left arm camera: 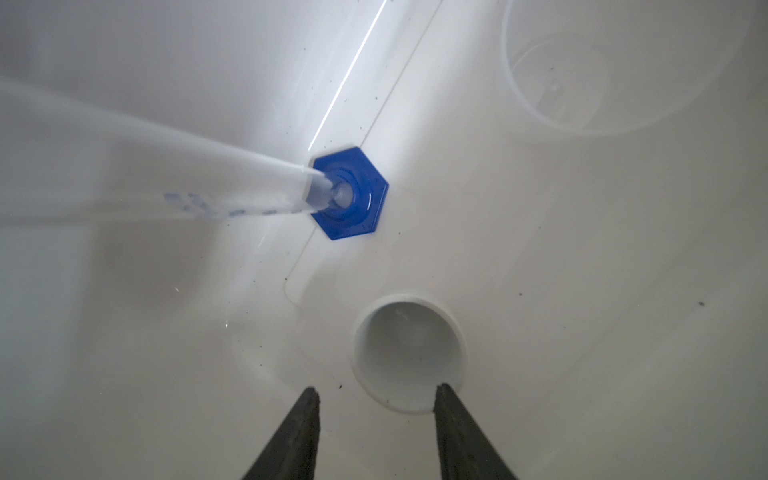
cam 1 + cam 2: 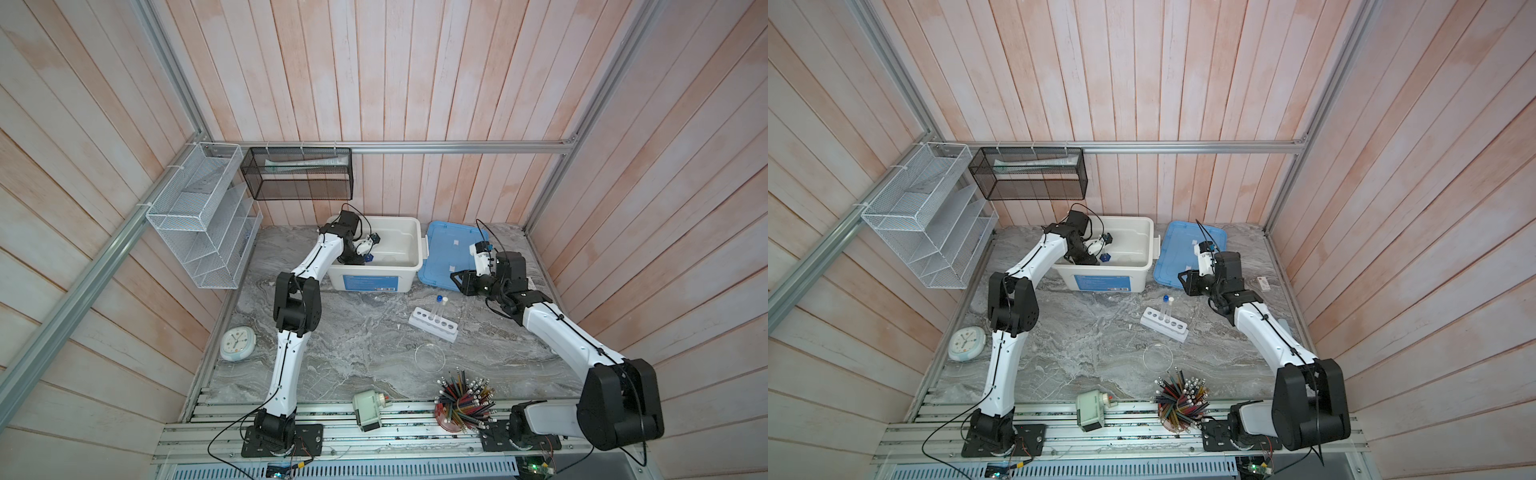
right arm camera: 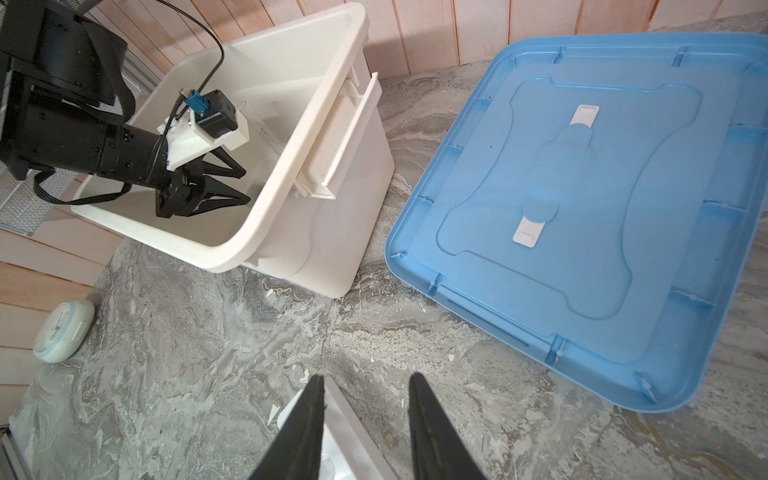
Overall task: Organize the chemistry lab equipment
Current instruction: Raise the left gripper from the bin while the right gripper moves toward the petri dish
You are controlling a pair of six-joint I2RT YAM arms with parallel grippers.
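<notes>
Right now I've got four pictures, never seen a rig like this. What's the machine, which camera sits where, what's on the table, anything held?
Two robot arms are bolted to the table's front edge, each ending in a two-finger gripper. Two pictures look down from overhead and nearly match; the other two come from a camera on each wrist. The left gripper reaches into the white bin, jaws apart, holding nothing; a tiny white cup and a blue-based graduated cylinder sit inside. The right gripper hovers open and empty over the table, near the blue lid. On the table: a white rack holding two capped test tubes, a clear round dish, a red cup of coloured pencils, a pencil sharpener and a clock.
</notes>
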